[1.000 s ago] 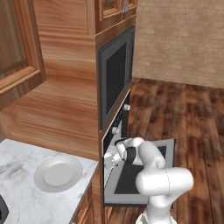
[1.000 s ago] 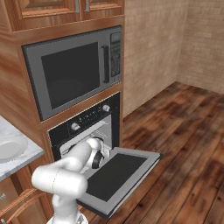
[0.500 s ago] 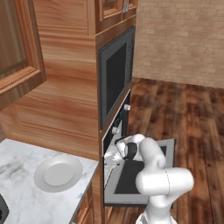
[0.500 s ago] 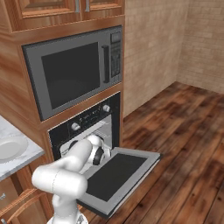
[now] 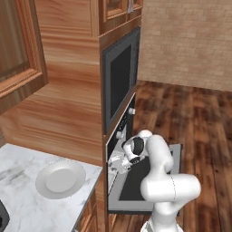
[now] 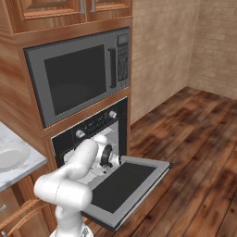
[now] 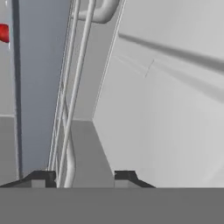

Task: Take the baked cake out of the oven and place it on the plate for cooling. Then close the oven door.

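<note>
Inside the oven [image 6: 99, 134], a red spot at the hand view's left edge marks the baked cake [image 7: 3, 33], its body cut off by the frame, beside the wire rack [image 7: 72, 92]. Reaching into the cavity, the gripper [image 7: 83, 176] has its tips set apart around a rack wire, with no grip to be seen. Below, the oven door [image 6: 125, 183] lies open and flat. Off on the marble counter [image 5: 27, 208], the plate [image 5: 60, 178] sits bare.

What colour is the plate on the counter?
White; the plate shows best in the left base view.
</note>
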Tool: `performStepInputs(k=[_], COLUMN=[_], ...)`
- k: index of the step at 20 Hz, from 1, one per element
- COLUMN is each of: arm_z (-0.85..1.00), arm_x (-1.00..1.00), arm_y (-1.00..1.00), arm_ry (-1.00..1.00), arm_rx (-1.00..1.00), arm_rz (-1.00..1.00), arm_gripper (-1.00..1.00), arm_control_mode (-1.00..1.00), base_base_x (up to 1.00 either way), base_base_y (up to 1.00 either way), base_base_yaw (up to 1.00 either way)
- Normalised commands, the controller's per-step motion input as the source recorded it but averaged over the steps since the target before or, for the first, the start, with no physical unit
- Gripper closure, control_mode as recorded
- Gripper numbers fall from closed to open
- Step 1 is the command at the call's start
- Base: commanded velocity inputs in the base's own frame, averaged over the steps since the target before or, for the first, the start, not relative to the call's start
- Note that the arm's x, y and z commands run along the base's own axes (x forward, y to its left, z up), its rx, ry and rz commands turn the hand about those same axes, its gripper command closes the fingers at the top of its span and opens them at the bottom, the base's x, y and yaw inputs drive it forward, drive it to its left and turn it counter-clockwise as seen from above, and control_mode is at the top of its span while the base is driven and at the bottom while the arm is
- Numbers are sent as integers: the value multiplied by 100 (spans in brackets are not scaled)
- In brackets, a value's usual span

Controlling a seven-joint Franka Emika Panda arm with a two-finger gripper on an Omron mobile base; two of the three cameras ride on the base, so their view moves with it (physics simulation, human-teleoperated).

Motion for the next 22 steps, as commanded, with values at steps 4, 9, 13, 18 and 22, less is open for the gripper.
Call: performStepInputs(k=[4, 9, 13, 18, 22], arm_z=[-32, -50, -52, -47, -38], arm_x=[-3, -19, -17, -15, -16], arm_y=[-58, -55, -68, -86, -89], arm_ry=[0, 0, 0, 5, 7], arm_rx=[-25, -32, -31, -30, -33], arm_rz=[-19, -20, -21, -21, -22], arm_gripper=[100, 100, 100, 100, 100], arm_control_mode=[-100, -100, -100, -100, -100], base_base_x=[0, 0, 0, 0, 0], base_base_y=[0, 0, 0, 0, 0], base_base_yaw=[0, 0, 0, 0, 0])
